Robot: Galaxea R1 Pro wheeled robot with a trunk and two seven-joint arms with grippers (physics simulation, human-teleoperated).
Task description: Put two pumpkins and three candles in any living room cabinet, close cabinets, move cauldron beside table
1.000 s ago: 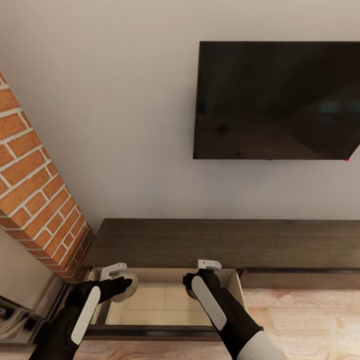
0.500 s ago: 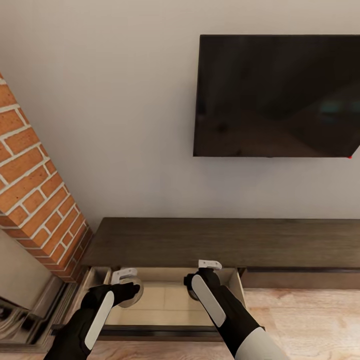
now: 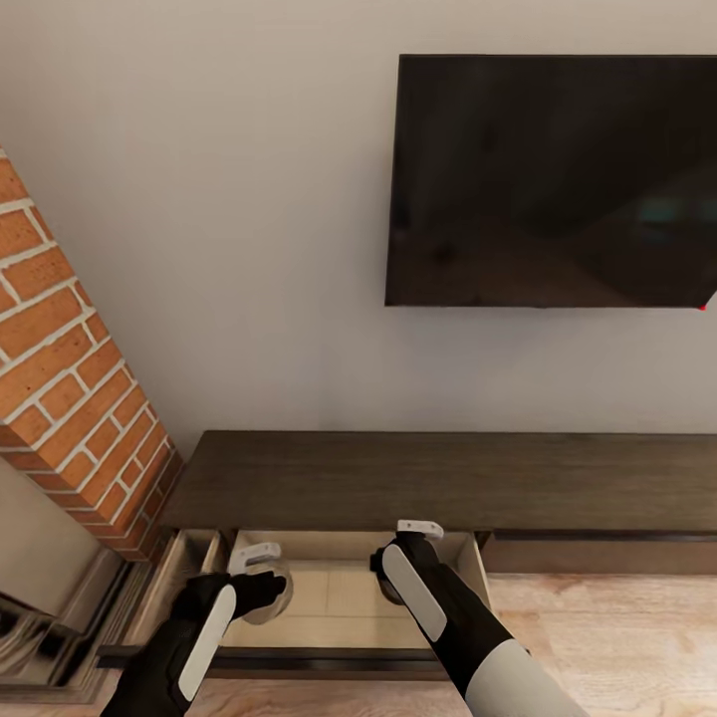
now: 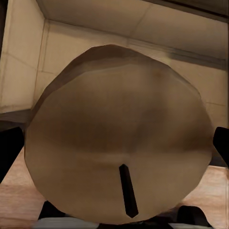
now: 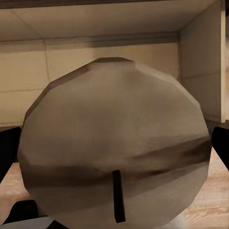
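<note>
**A:** So, how many candles did you have in hand at that moment?

**B:** Two, one per arm. Your left gripper [image 3: 261,570] was clamped on a candle [image 3: 267,596], held over the left part of the open drawer [image 3: 329,597] of the cabinet [image 3: 438,478]. Your right gripper [image 3: 410,543] was clamped on a second candle [image 3: 390,590] over the right part of the same drawer.

**A:** Could you confirm the grasps from the wrists?

**B:** Yes. In the left wrist view the left-hand candle [image 4: 119,138] sat between two dark fingers [image 4: 9,152], its flat grey-beige top facing the camera with one short dark wick. In the right wrist view the other candle [image 5: 114,143] looked the same, one wick, with fingers [image 5: 8,148] at both its sides and the drawer's pale interior behind it.

**A:** How many drawers did you have open?

**B:** One pulled well out under the candles, and a narrower pale compartment [image 3: 184,573] showed just beside it toward the brick column [image 3: 70,388]. You could not tell whether the candles touched the drawer floor.

**A:** Anything else counted?

**B:** One dark television [image 3: 553,179] hung on the wall [image 3: 219,229] above the cabinet, and one small red dot at its lower right corner.

**A:** Any writing or brand?

**B:** None was readable on the candles, the cabinet or the screen.
</note>
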